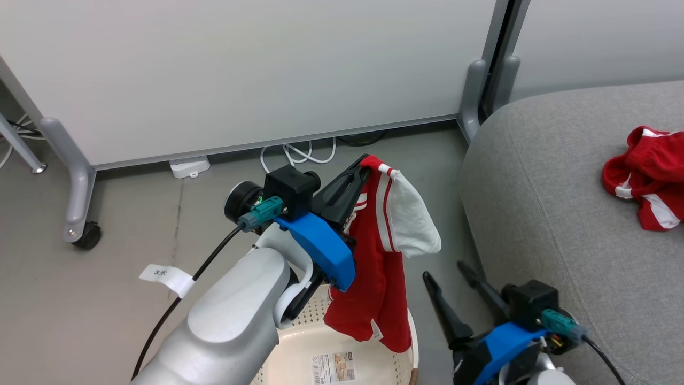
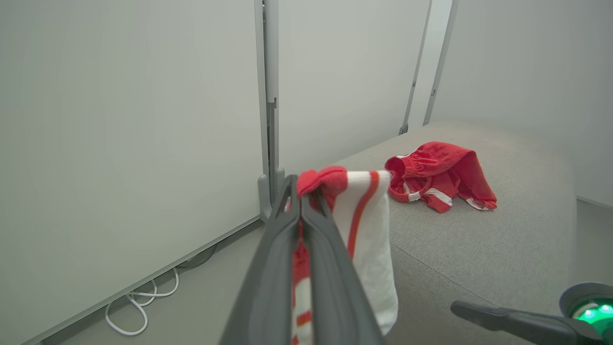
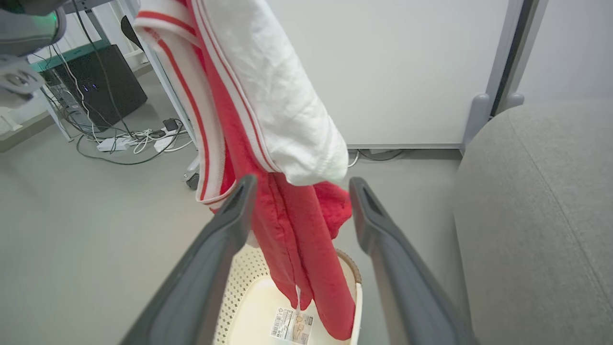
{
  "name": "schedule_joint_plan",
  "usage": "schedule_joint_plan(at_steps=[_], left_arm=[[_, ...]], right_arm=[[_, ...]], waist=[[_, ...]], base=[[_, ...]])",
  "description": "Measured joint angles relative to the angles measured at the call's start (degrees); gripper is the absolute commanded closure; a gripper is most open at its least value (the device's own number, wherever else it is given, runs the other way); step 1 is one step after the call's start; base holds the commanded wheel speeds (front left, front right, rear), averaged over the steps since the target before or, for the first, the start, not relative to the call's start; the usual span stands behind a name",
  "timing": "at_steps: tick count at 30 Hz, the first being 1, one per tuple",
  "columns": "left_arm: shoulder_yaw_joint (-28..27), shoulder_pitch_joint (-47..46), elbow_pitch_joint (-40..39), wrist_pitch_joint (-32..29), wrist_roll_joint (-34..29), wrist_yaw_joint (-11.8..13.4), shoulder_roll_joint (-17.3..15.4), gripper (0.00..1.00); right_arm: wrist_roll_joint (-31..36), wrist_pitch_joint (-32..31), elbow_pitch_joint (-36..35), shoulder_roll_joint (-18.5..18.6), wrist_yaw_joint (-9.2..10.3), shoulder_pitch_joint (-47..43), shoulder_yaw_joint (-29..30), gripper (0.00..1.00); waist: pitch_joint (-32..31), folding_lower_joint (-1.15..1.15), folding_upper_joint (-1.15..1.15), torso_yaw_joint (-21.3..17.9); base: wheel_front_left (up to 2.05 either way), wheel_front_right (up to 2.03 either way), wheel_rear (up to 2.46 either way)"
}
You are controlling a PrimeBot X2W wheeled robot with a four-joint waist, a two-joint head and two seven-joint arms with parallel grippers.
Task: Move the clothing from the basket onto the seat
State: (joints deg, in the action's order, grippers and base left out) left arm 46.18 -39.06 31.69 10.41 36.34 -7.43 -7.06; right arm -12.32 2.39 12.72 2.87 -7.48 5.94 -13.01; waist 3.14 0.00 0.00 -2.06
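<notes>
My left gripper (image 1: 362, 164) is shut on the white and red striped garment (image 1: 382, 251), which hangs from its fingertips above the cream basket (image 1: 385, 359); the same garment (image 2: 366, 225) drapes over the shut fingers in the left wrist view. The mostly red garment (image 1: 649, 176) lies crumpled on the grey seat (image 1: 556, 214) at the right. My right gripper (image 1: 448, 271) stands open low between basket and seat, holding nothing. In the right wrist view the hanging garment (image 3: 268, 143) dangles beyond the open fingers, over the basket (image 3: 254, 311), whose floor carries a label.
A white partition panel (image 1: 240, 69) on grey wheeled legs (image 1: 80, 208) stands behind, with white cables (image 1: 296, 152) on the floor under it. A black box and tangled cords (image 3: 105, 86) sit further left. A black cable with a paper tag (image 1: 168, 277) runs along my left arm.
</notes>
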Motion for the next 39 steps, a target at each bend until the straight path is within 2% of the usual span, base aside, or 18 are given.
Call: schedule_joint_plan(at_steps=[5, 13, 24, 36, 37, 38, 39], left_arm=[[0.8, -0.7, 0.1, -0.1, 0.2, 0.0, 0.2, 1.0], [2.3, -2.2, 0.2, -0.2, 0.6, 0.0, 0.9, 1.0], [5.0, -3.7, 0.2, -0.7, 2.4, 0.0, 1.9, 1.0], [7.4, -4.8, 0.4, -0.7, 3.9, 0.0, 2.3, 1.0], [7.5, -4.8, 0.6, -0.6, 4.0, 0.0, 2.3, 1.0], [7.6, -4.8, 0.7, -0.6, 4.0, 0.0, 2.3, 1.0], [7.6, -4.8, 0.8, -0.6, 4.1, 0.0, 2.3, 1.0]], right_arm=[[-4.3, -2.2, 3.8, 0.0, 0.0, 3.6, -3.7, 0.0], [-9.9, -2.8, 14.3, 0.0, 0.0, 13.4, -10.1, 0.0], [-15.2, -0.9, 29.0, 0.0, 0.0, 21.8, -13.1, 0.0], [-21.5, 6.4, 34.6, 0.0, 0.0, 28.1, -21.8, 0.0], [-21.7, 6.8, 34.9, 0.0, 0.0, 28.4, -22.2, 0.53], [-22.0, 7.1, 35.3, 0.0, 0.0, 28.7, -22.7, 0.95], [-22.2, 7.3, 35.7, 0.0, 0.0, 28.9, -23.3, 1.0]], waist=[[0.6, 0.0, 0.0, 0.1], [1.5, 0.01, 0.0, 0.6], [0.7, 0.01, 0.0, 2.1], [0.2, 0.01, 0.0, 2.6], [0.1, 0.01, 0.0, 2.5], [0.1, 0.01, 0.0, 2.4], [0.0, 0.01, 0.0, 2.4]], base=[[0.0, 0.0, 0.0], [0.0, 0.0, 0.0], [0.0, 0.0, 0.0], [0.0, 0.0, 0.0], [0.0, 0.0, 0.0], [0.0, 0.0, 0.0], [0.0, 0.0, 0.0]])
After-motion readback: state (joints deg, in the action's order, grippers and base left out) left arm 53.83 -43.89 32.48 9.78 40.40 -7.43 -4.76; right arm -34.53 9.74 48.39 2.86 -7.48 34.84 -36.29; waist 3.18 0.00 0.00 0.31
